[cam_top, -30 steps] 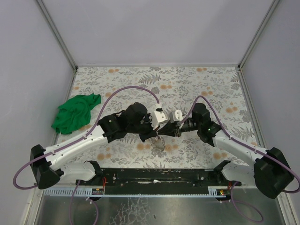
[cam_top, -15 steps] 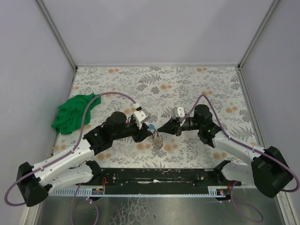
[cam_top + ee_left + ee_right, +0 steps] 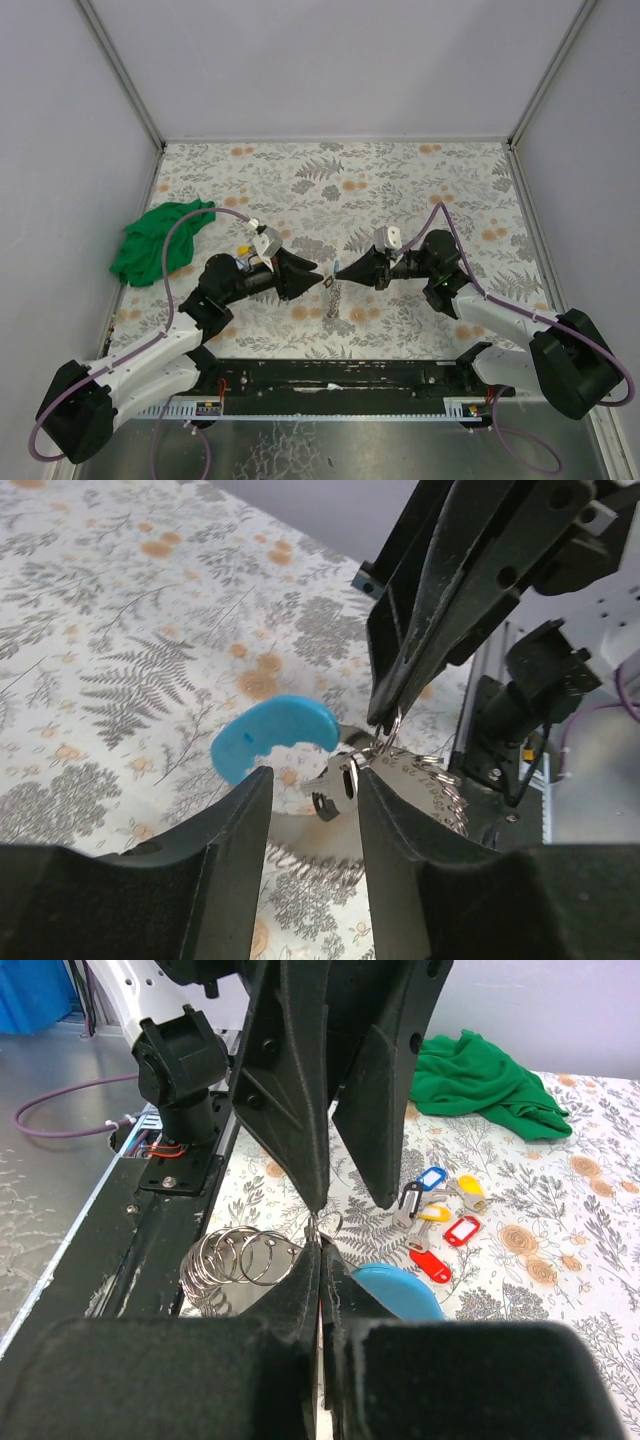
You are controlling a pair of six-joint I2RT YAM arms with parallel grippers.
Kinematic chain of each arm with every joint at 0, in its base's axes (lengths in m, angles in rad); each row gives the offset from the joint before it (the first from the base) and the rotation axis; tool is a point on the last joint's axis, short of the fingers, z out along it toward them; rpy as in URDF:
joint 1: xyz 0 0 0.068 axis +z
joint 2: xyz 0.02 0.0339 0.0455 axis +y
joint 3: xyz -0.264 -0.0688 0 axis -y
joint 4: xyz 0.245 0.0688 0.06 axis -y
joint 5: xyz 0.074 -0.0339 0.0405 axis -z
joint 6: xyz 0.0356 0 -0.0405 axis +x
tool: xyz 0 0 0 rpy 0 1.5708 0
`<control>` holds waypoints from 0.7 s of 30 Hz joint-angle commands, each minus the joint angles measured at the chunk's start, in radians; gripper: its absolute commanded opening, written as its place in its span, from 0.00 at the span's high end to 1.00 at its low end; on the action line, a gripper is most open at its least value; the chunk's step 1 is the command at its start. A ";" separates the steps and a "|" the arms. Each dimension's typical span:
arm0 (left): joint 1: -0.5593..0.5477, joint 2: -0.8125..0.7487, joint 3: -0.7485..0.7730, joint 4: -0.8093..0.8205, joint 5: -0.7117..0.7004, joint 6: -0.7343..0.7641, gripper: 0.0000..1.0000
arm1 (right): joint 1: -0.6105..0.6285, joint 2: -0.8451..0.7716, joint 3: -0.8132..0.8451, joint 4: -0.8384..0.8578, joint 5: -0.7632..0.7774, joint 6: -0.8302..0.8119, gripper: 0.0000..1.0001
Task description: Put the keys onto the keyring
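Observation:
My right gripper (image 3: 338,268) is shut on a small metal ring of the keyring (image 3: 326,1224). A light-blue arc (image 3: 275,736) and a bunch of metal loops (image 3: 235,1258) hang from the keyring. My left gripper (image 3: 312,272) faces it tip to tip and is open. One silver key (image 3: 336,783) hangs from the ring between the left fingers (image 3: 398,850), close to the right-hand one. Several keys with red, yellow, blue and black tags (image 3: 440,1220) lie on the table behind the left gripper. In the top view the yellow tag (image 3: 243,250) and a bit of a blue one show.
A green cloth (image 3: 160,240) lies at the table's left edge; it also shows in the right wrist view (image 3: 480,1080). The black rail with the arm bases (image 3: 330,375) runs along the near edge. Grey walls enclose the flowered table (image 3: 400,180).
My left arm has drawn back to the left and its gripper now points right at the right gripper's tip. The right gripper has stayed about where it was, with the keyring hanging from it.

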 commanded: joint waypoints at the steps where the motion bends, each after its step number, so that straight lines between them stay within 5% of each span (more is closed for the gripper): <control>1: 0.043 0.042 -0.023 0.286 0.145 -0.097 0.62 | -0.010 -0.013 0.005 0.102 -0.031 0.015 1.00; 16: 0.061 0.164 0.010 0.337 0.245 -0.142 0.74 | -0.010 -0.014 0.010 0.147 -0.049 0.048 1.00; 21: 0.062 0.214 0.019 0.397 0.282 -0.184 0.85 | -0.010 0.010 0.012 0.196 -0.058 0.080 1.00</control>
